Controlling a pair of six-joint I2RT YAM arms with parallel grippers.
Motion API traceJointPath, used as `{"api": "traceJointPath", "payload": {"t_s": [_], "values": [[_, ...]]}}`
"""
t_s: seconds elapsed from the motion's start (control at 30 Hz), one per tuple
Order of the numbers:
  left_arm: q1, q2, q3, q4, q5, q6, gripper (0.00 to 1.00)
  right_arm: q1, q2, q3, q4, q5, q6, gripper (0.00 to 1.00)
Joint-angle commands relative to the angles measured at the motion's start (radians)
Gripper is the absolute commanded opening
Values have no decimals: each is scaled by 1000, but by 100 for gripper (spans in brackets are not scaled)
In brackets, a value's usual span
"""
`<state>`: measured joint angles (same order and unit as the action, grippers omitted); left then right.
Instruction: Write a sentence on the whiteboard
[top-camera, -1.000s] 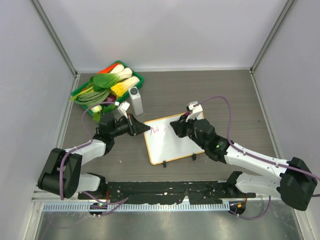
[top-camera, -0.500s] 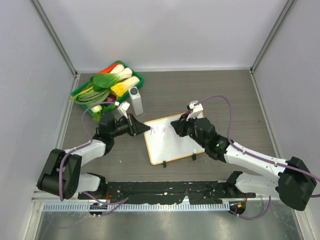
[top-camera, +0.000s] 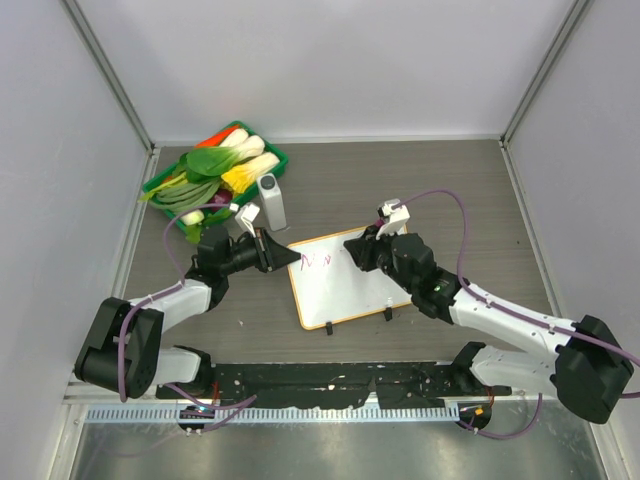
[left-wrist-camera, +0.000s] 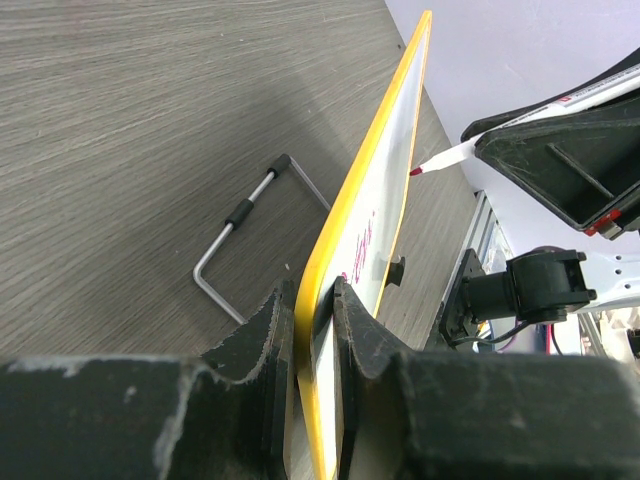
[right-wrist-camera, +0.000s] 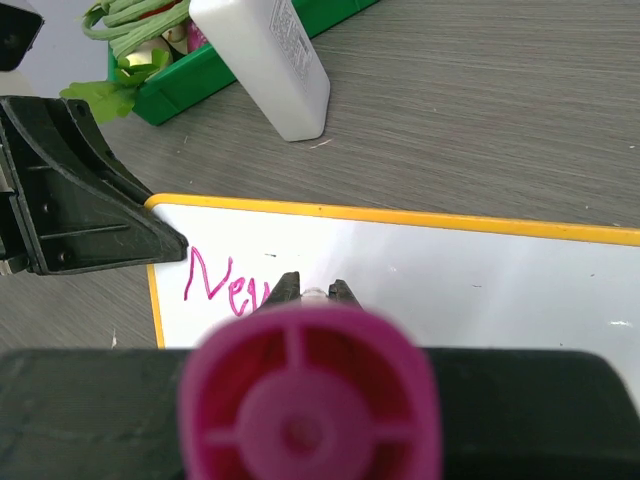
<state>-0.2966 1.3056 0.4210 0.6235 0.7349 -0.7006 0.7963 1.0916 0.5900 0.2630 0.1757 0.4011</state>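
Green tray (top-camera: 278, 160) holds leafy veg (top-camera: 210, 163); L hand (top-camera: 292, 257) clamps whiteboard (top-camera: 340, 290) edge.

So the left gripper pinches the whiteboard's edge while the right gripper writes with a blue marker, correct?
Not blue: the right wrist view shows the marker is pink, like the writing. The left gripper does pinch the whiteboard by its edge, and the right gripper holds the marker.

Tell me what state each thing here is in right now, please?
whiteboard, pinched at one corner by the left hand
sentence, barely begun, only "New" written in pink
marker, uncapped, tip at the board
left hand, shut on the whiteboard
right hand, shut on the marker
green tray, filled with vegetables
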Motion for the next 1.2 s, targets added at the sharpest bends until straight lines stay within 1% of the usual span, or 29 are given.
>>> {"api": "traceJointPath", "payload": {"t_s": [0.0, 0.27, 0.6, 0.83, 1.17], "values": [[-10, 3, -1, -51, -43, 72, 0, -3, 14, -4, 71, -7, 5, 1], [-10, 7, 1, -47, -37, 72, 0, -3, 54, 19, 100, -24, 16, 2], [-12, 0, -1, -48, -38, 73, 0, -3, 86, 13, 107, 21, 21, 1], [-10, 1, -1, -48, -37, 73, 0, -3, 106, 19, 81, -8, 18, 1], [-12, -2, 1, -53, -39, 76, 0, -3, 65, -18, 22, -18, 18, 1]]}}
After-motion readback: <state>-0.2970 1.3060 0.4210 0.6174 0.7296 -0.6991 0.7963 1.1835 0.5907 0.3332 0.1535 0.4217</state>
